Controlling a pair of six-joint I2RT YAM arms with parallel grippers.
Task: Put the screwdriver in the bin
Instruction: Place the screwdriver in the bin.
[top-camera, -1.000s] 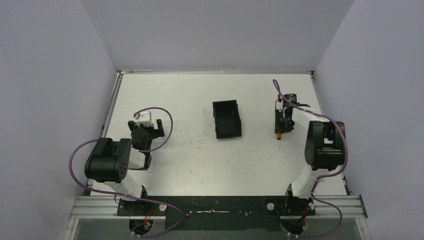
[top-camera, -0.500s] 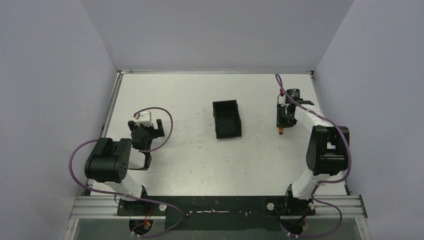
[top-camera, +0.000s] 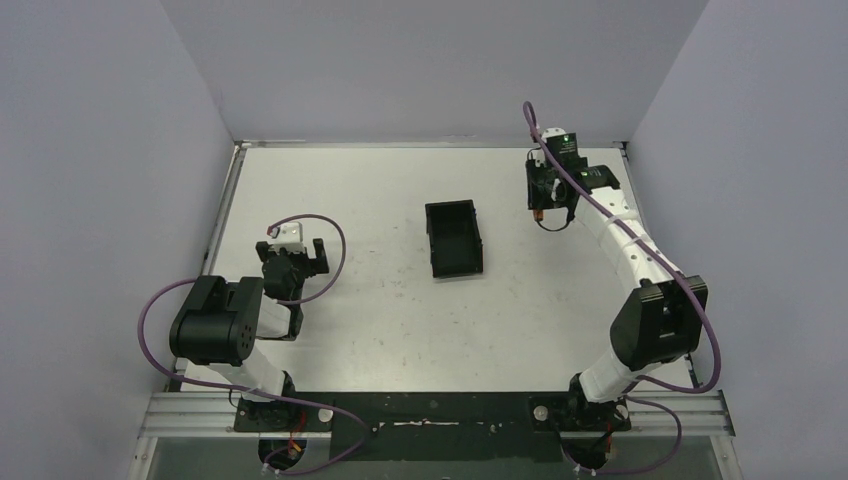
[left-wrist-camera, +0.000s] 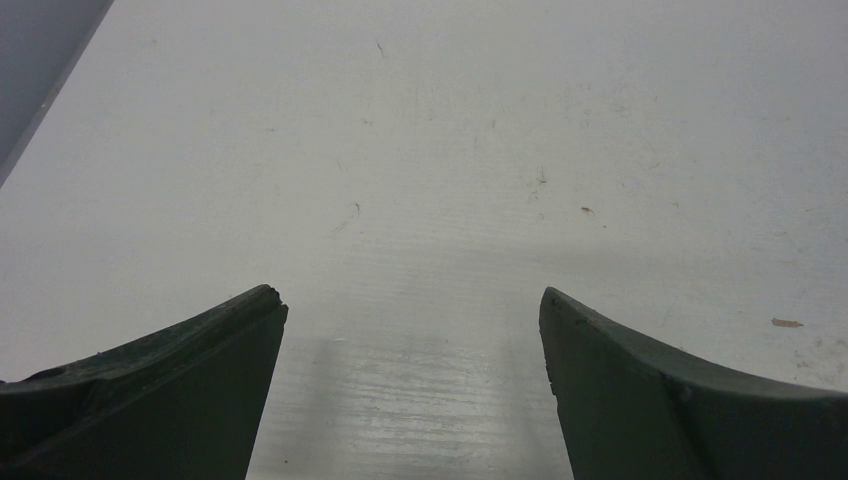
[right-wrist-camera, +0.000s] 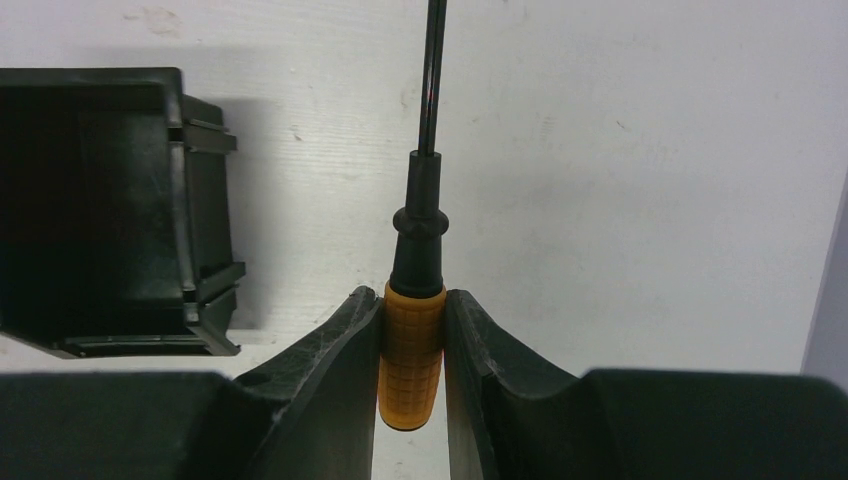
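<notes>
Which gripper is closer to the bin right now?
Right. The right gripper, shut on the screwdriver, is off to the right of the bin's far end. The left gripper, open, sits farther away on the bin's left.

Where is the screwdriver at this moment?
In the right wrist view, the screwdriver is clamped by its orange handle in the right claw, with the bin to its left; from above, it is at the far right of the table.
</notes>
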